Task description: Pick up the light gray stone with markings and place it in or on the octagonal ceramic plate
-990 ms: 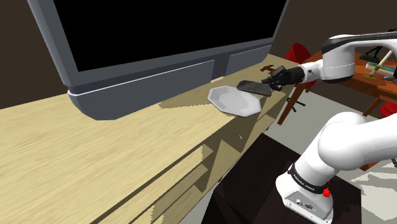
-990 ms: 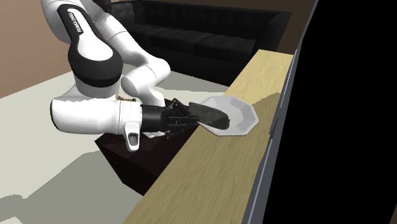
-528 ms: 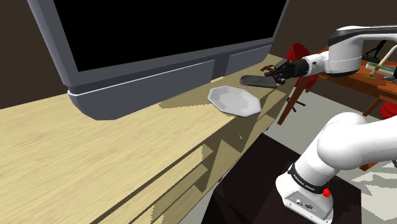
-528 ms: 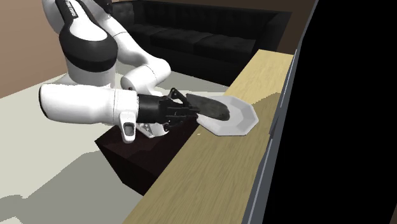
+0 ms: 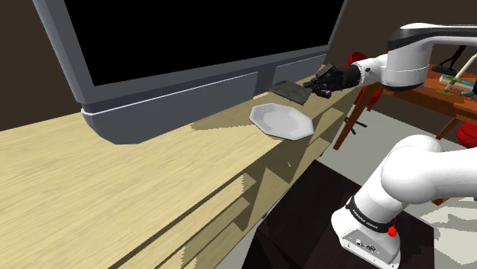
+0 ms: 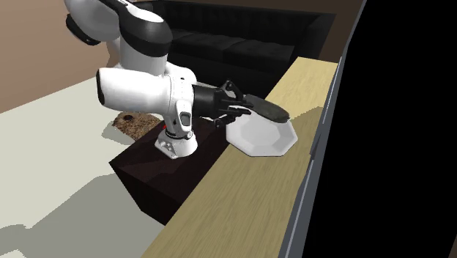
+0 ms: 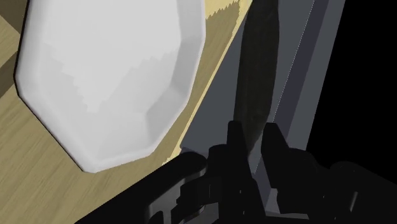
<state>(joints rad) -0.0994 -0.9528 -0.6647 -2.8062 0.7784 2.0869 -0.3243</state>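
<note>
**First speaker:** What is laid out here?

**Second speaker:** A pale wooden table is shown. A white eight-sided plate is laid flat on it, toward the shoulder view's right. A large screen in a grey frame is stood along the table's far side.

**First speaker:** Where is the stone found?

**Second speaker:** A flat, dark grey stone is held in the air, clear of the table. It is clasped at one end by the black hand, and its several fingers are closed narrowly on it from both sides. It is kept just beside the plate's far rim, near the screen's base, and the plate is not touched. No markings can be made out on it.

**First speaker:** How is the arm placed?

**Second speaker:** The white arm is stretched in from the shoulder view's right, nearly level. In the second exterior view a black sofa is seen beyond it.
</note>
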